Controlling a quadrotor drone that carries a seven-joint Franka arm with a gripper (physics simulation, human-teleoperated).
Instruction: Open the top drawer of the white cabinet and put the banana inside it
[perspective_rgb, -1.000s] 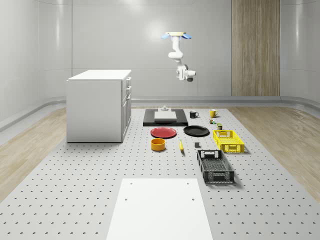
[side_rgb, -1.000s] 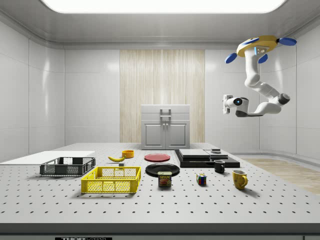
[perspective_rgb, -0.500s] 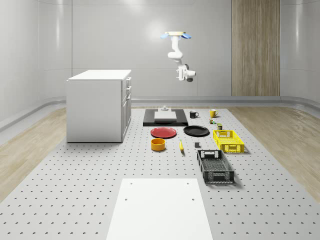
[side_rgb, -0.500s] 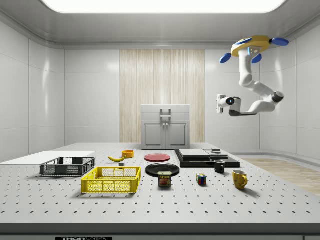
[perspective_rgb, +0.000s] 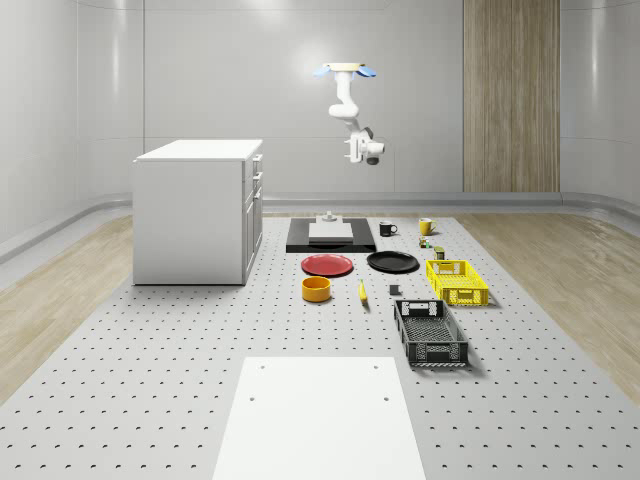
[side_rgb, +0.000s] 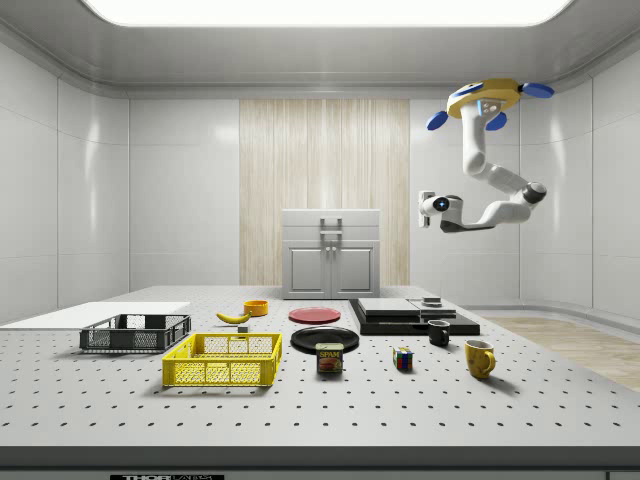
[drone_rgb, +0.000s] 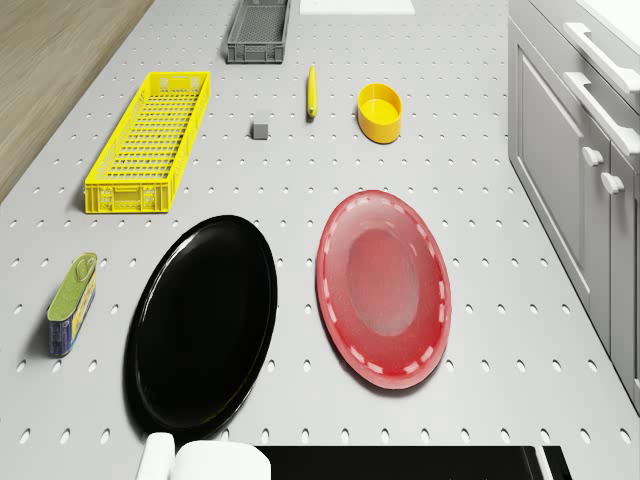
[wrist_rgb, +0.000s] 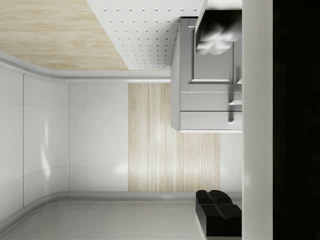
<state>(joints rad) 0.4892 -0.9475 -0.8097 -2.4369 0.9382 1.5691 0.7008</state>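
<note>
While the drone hovered high above the far end of the table, the gripper hung in open air, well clear of every object

In the side view, the arm bent down from the drone and pointed the gripper toward that view's left, at the height of the white cabinet top but well apart from it; the opening between the fingers could not be determined. The cabinet stood at the whole-scene view's left with its top drawer shut. The banana lay on the table between the orange bowl and the yellow crate, near the red plate and the black plate, and well apart from the cabinet and the gripper
</note>
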